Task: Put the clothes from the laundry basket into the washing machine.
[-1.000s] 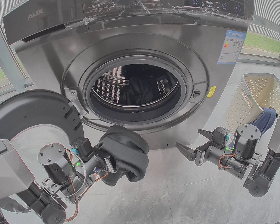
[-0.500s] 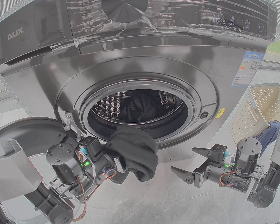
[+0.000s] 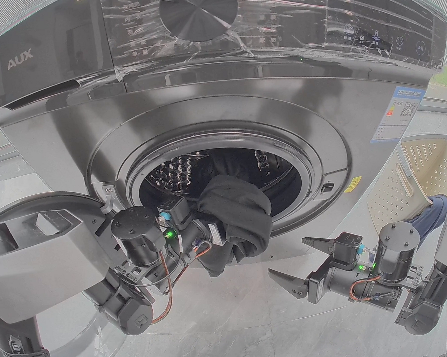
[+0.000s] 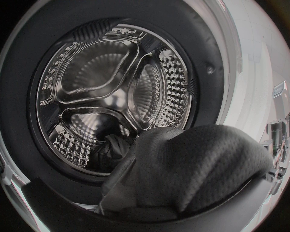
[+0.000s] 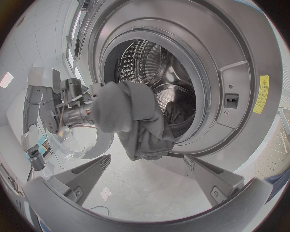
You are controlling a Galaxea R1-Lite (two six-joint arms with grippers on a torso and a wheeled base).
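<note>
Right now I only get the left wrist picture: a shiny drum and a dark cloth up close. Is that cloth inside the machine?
Observer: No. The dark cloth hangs from the left claw in front of the washing machine, with its loose end dangling below the opening.
Operator: And the other arm?
Observer: The right claw is open and empty, low in front of the machine.
Operator: Is more laundry waiting?
Observer: A blue garment hangs out of the laundry basket beside the machine, on the robot's right.
</note>
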